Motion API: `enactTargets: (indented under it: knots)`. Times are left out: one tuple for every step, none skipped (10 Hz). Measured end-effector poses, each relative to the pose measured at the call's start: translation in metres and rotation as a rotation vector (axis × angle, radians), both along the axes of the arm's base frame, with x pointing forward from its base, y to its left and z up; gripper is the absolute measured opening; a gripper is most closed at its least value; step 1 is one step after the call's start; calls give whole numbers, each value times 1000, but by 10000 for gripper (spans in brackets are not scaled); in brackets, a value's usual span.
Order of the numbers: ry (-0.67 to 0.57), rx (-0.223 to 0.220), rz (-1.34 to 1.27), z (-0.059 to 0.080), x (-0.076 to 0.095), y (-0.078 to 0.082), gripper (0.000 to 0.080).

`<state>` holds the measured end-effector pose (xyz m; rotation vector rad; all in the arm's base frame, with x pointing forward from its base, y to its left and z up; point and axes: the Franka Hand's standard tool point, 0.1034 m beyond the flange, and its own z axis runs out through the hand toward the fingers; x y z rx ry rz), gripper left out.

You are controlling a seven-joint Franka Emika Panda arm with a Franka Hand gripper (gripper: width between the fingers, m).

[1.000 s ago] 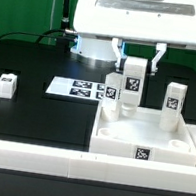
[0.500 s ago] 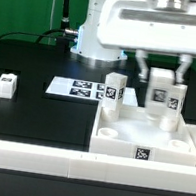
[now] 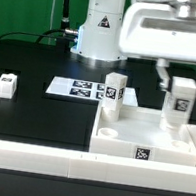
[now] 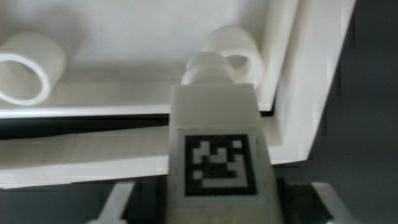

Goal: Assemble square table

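The white tray-like tabletop [image 3: 132,132] lies at the front right with its rim up. One tagged white leg [image 3: 113,92] stands upright in its far left corner. My gripper [image 3: 181,90] is over the tabletop's right side, shut on a second tagged leg [image 3: 181,97], held upright. A white column below it [image 3: 172,121] looks like another standing leg, mostly hidden by the held one. A further loose leg [image 3: 5,83] lies on the black table at the exterior view's left. In the wrist view the held leg [image 4: 214,140] sits between my fingers [image 4: 125,203], above the tabletop's round sockets [image 4: 25,66].
The marker board [image 3: 79,87] lies flat behind the tabletop's left side. A long low white rail [image 3: 47,161] runs along the table's front edge. The arm's white base [image 3: 98,30] stands at the back centre.
My gripper has carried the held leg toward the exterior view's right, from over the tabletop's middle to over its right side. The other legs have not moved.
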<state>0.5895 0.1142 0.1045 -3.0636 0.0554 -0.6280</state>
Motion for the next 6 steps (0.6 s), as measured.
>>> enactTargets:
  knots:
    - [-6,-11,23,0,4,10,285]
    - [-9,-14,32,1,5,12,285]
    - [-8,-13,28,0,5,11,285]
    - [-8,-13,29,0,4,11,285]
    - [-6,-14,28,-1,4,10,285]
    - [-4,-23,37,-3,5,6,285]
